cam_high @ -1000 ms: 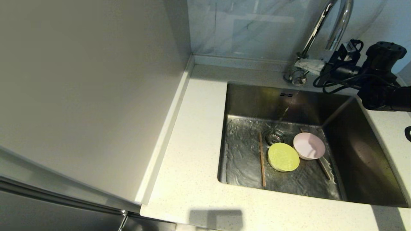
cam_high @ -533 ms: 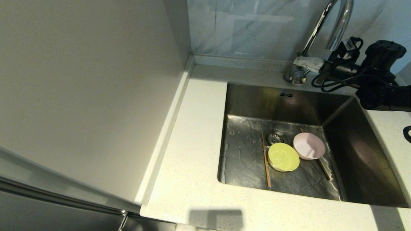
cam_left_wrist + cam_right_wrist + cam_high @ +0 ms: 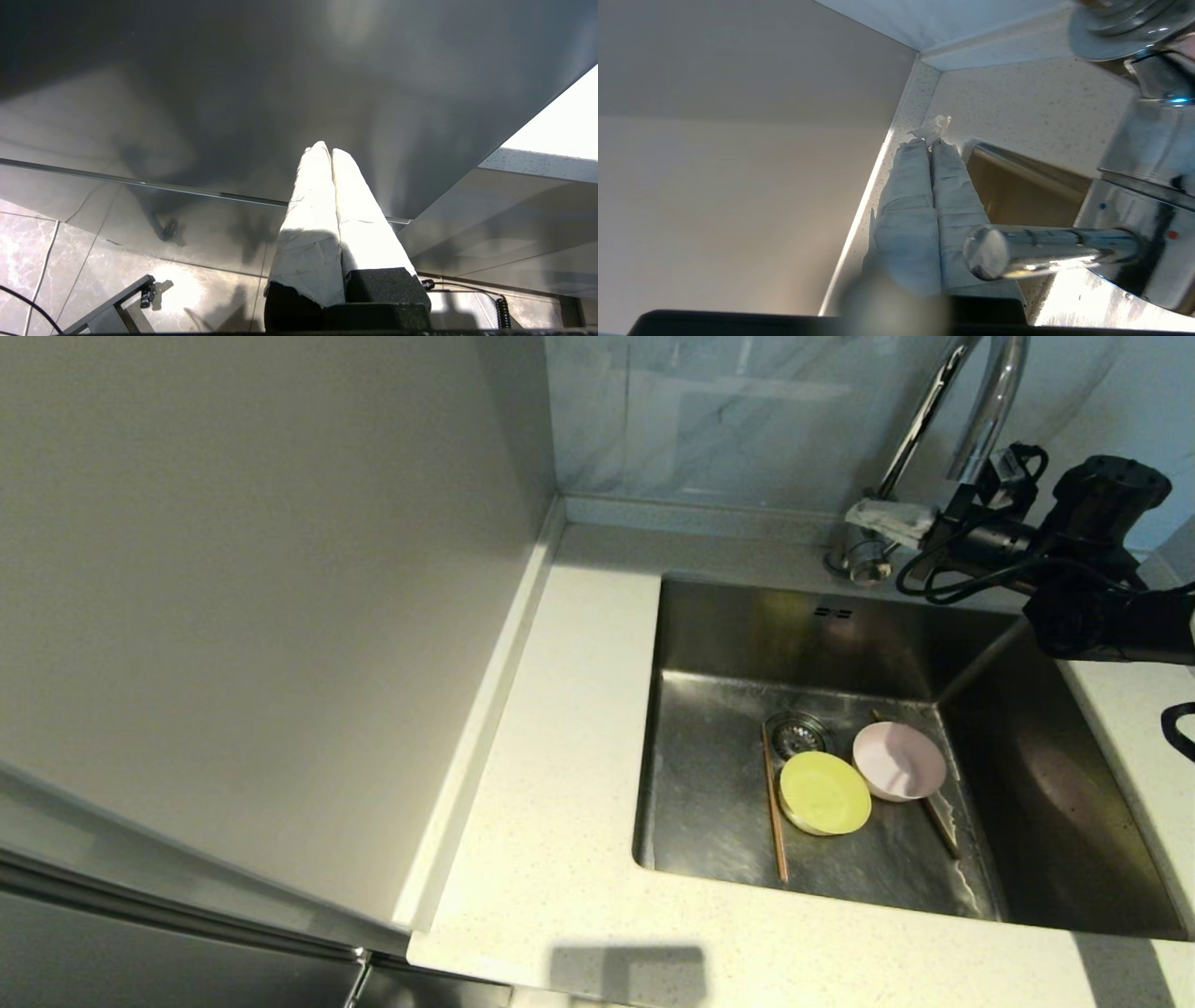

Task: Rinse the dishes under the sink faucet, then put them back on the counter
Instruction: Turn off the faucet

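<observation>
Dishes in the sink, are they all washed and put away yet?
Not yet. No water shows at the faucet, and the sink floor is wet, so rinsing looks done. The right gripper, fingers shut, is by the faucet's lever. The pink bowl, green bowl and chopsticks still must go back on the counter. The left gripper hangs parked.

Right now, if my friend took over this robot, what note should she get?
Right gripper: jaws shut, empty, by the faucet lever.
Left gripper: jaws shut, empty, parked away from the sink.
Yellow-green bowl, pink bowl and both chopsticks lie in the wet sink; no water is running.
Left: put all four back on the counter.
</observation>
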